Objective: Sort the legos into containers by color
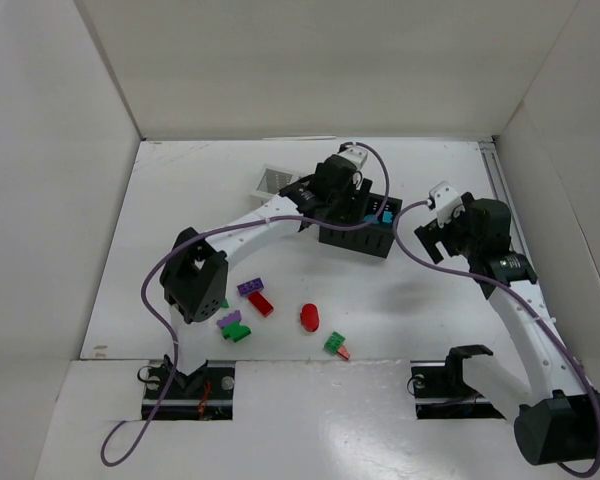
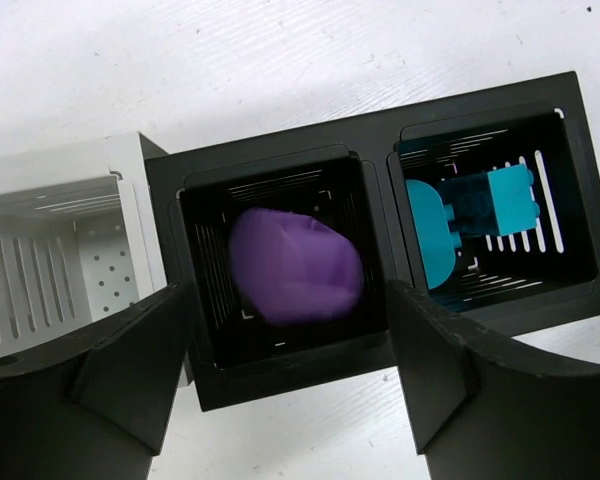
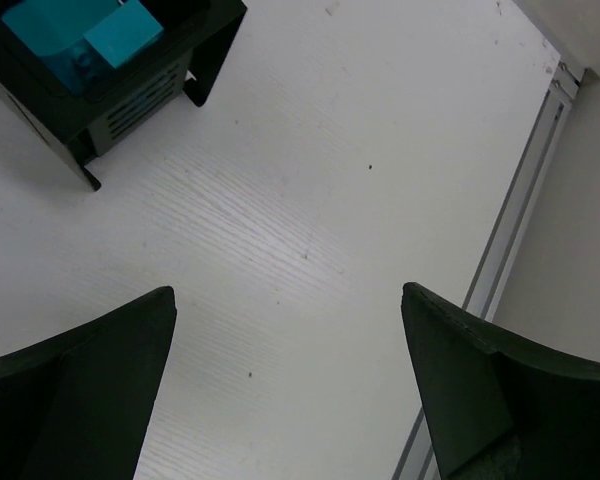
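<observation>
Bright, even light falls from overhead and washes the white tabletop (image 1: 430,330) and walls almost flat. Shadows under the arms are faint and soft-edged, with no harsh glare. The right wrist view shows the surface grain crisply. In the left wrist view the purple piece (image 2: 295,265) looks smooth and slightly soft, and the left tool (image 2: 285,330) has fingers (image 2: 80,390) of nearly featureless black.

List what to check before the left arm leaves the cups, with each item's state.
1. The left claw is open and empty: ok.
2. The purple oval is inside the black cup, clear of the claw: ok.
3. Only teal pieces in the neighbouring black cup: ok.
4. The right claw is open and empty: ok.
5. Contents of the white cup: cannot tell, partly out of view.
6. All pieces sorted: not ok, the red oval and others lie on the table.
</observation>
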Controlling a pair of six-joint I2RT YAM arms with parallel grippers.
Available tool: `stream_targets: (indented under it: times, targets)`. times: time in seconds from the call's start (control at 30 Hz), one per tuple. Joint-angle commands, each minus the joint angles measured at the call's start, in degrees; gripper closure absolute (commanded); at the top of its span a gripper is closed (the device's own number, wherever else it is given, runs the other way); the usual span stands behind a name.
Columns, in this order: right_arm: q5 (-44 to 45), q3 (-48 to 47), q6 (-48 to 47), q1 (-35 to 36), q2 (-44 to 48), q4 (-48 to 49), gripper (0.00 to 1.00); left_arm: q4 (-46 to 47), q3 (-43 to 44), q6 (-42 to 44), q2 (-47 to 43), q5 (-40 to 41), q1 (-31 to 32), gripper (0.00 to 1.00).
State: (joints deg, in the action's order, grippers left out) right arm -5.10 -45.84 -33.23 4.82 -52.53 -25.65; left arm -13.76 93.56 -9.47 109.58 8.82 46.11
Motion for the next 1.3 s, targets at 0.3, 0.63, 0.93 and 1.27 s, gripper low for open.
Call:
stream_targets:
  times: [0.3,0.63,0.93,1.27]
  targets:
    - [-10.54,0.41,-7.10,13.43,-0.02,9.12,0.03,-1.26,-5.65,-6.05,-14.53,6.10,-0.92,0.01]
    - [-8.42,-8.27,-8.26,43.33,-23.70,24.14,0.08,-11.02,-38.60,-41.74,-43.46,14.81,-15.51,0.01]
    - [-17.56,-28.94,-7.37,52.22,-51.60,26.62,0.10,-20.87,-47.58,-57.67,-61.23,20.89,-17.89,0.01]
    - [-19.42,-38.35,-5.88,54.95,-64.09,26.62,0.12,-26.06,-48.21,-62.06,-66.60,21.59,-17.89,0.01]
